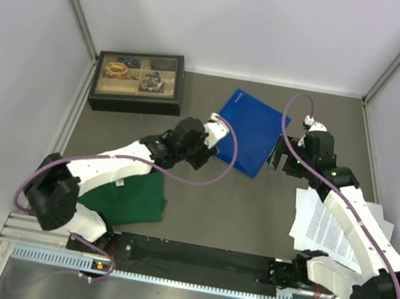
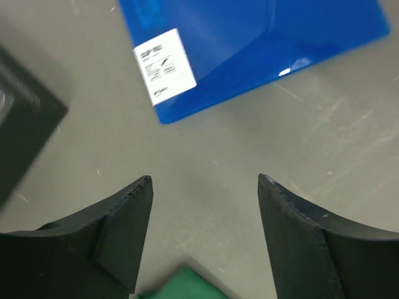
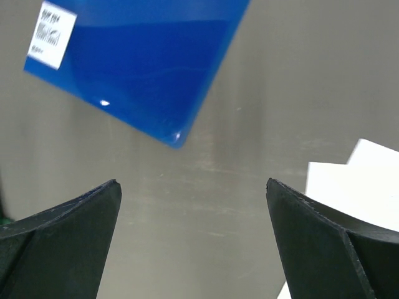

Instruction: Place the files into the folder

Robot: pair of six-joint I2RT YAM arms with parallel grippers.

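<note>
**Ana:** Where does the folder (image 1: 251,131) sit, seen from above?

**Ben:** It lies flat and closed on the worktop (image 1: 249,220), toward the back and turned at a slant, between the two arms. The files (image 1: 329,228) are a loose, fanned heap on the right side, partly under the right arm and well apart from the folder.

**Ana:** What do the wrist cameras add?

**Ben:** The left wrist view shows the left tool (image 2: 204,180) with its fingers spread apart and bare worktop and a corner of green cloth between them. Just ahead is a corner of the folder carrying a white label (image 2: 164,65). I cannot make out that label from above.

**Ana:** And the right?

**Ben:** The right tool (image 3: 192,184) also stands wide apart and is empty. It hangs over bare worktop near another corner of the folder. A white edge of the files pokes in at the right of that view, beside the right finger. From overhead I cannot tell the finger gaps nearly as well.

**Ana:** Does only the overhead view show anything?

**Ben:** Yes, the whole layout. A black box (image 1: 136,82) with compartments sits at the back left, and a green cloth (image 1: 130,195) lies by the left arm. The left wrist camera catches only a dark edge of the box and a sliver of green at the bottom. The right wrist camera shows no box, just a speck of green at the left edge.
</note>
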